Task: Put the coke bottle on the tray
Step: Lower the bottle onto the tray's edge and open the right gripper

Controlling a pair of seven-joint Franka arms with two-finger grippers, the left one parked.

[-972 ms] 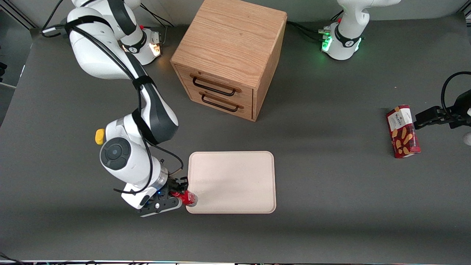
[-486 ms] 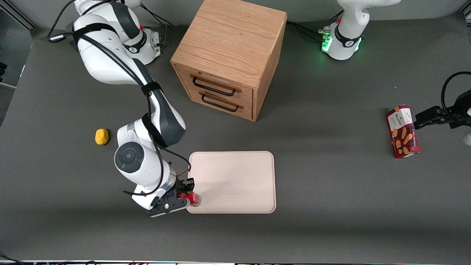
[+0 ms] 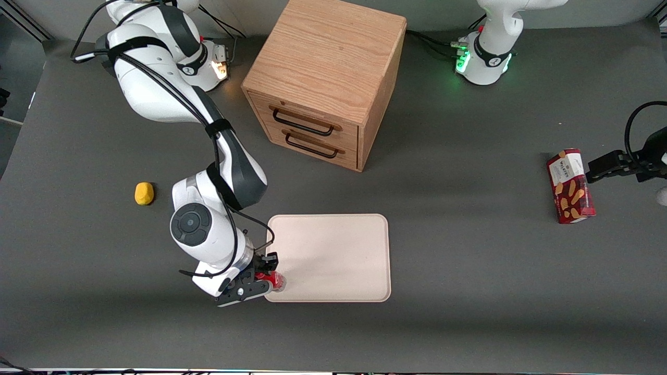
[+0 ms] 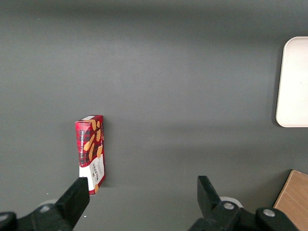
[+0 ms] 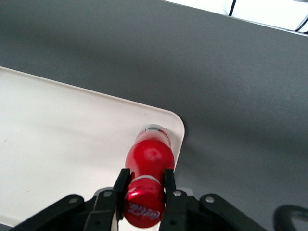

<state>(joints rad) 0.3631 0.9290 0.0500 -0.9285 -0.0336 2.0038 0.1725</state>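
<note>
Desk: I saw a dark grey desk (image 3: 469, 271) carrying everything, lit evenly, with the arm bases at the edge farthest from the front camera.
Cabinet: a wooden cabinet (image 3: 325, 78) with two drawers stood farther from the camera than the tray.
Tray: the pale tray (image 3: 333, 255) lay flat in front of the cabinet's drawers, nearer the camera.
Hand: my hand (image 3: 267, 277) hung over the tray's near corner, at the working arm's end, its fingers (image 5: 121, 182) clamped on the bottle just below the cap.
Bottle: the bottle (image 5: 147, 180) was held in that grip above the tray's rounded corner; I could not tell whether its clear base touched the tray.
Lump: a yellow lump (image 3: 144, 193) sat on the desk beside the arm, apart from the tray.
Box: a red snack box (image 3: 570, 186) lay toward the parked arm's end.
</note>
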